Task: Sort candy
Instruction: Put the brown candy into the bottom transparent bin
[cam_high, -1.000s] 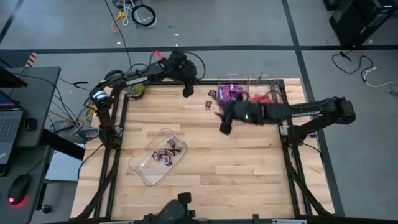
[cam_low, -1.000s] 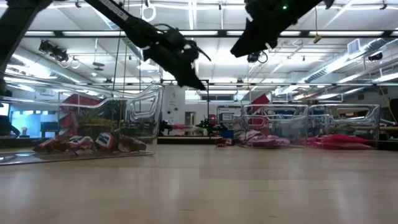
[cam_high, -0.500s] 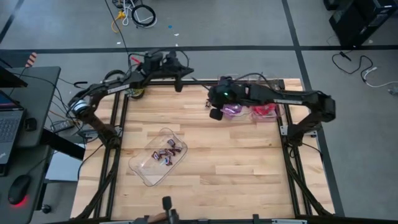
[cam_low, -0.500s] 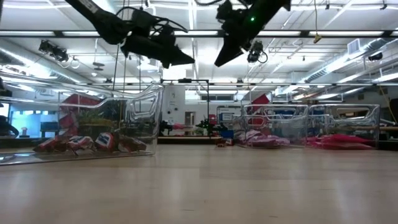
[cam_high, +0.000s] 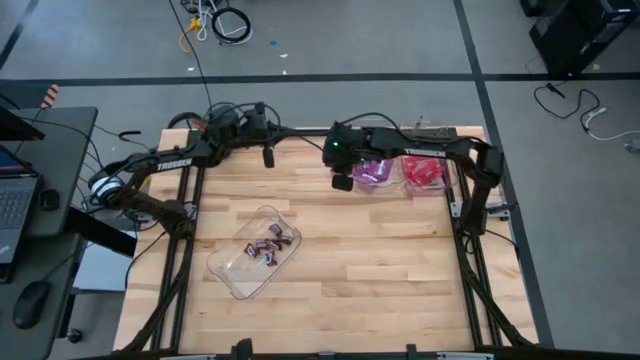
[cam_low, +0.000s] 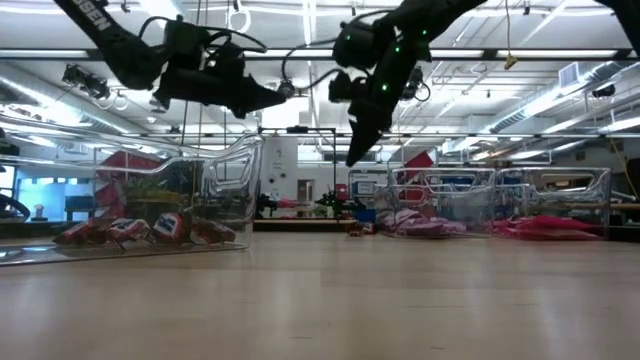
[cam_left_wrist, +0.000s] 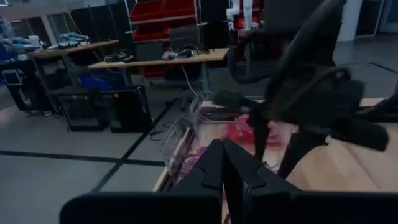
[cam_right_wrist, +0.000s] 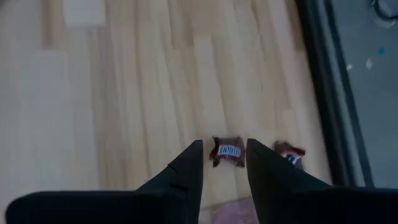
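Two brown wrapped candy pieces (cam_right_wrist: 226, 151) on wood table (cam_right_wrist: 124, 93), right fingers (cam_right_wrist: 186, 168) apart above one, left fingers (cam_left_wrist: 214, 165) clenched

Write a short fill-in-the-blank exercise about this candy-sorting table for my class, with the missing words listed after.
1. The right gripper hangs above a loose ____ candy on the table.
2. The left gripper has its fingers ____.
3. The tray of purple packets stands beside the tray of ____ packets.

Missing words: brown; shut; red
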